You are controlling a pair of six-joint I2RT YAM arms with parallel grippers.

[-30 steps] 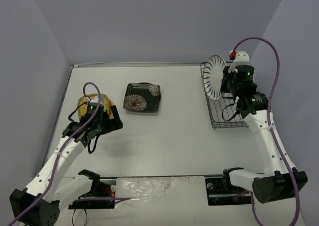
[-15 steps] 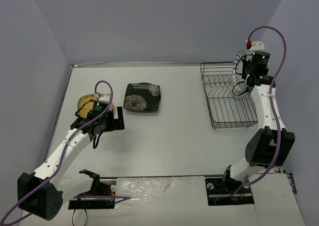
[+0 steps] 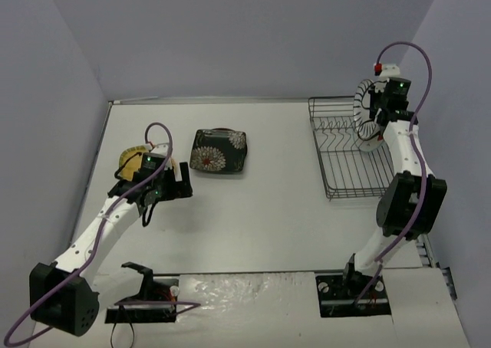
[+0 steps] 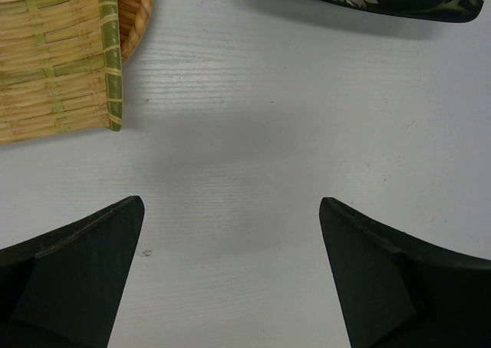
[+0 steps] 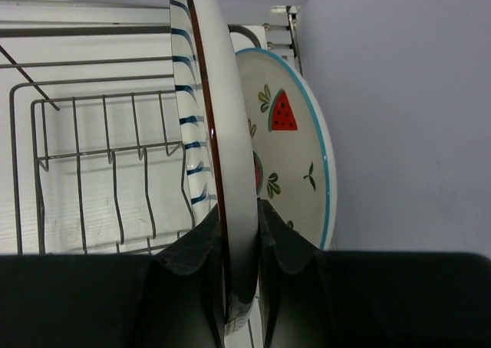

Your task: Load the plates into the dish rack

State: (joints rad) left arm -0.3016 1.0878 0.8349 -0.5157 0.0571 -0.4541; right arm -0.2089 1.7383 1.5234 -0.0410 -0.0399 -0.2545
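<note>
right jaws clenched on the rim of the striped plate, holding it upright on edge over the far-right part of the rack. watermelon plate stands on edge just beside it, on the wall side; can't tell if they touch. left jaws released, spread wide, hovering over bare counter between the woven plate and the floral plate. woven plate overlaps an orange-brown plate. those three sit on the counter, well apart from the rack.
</note>
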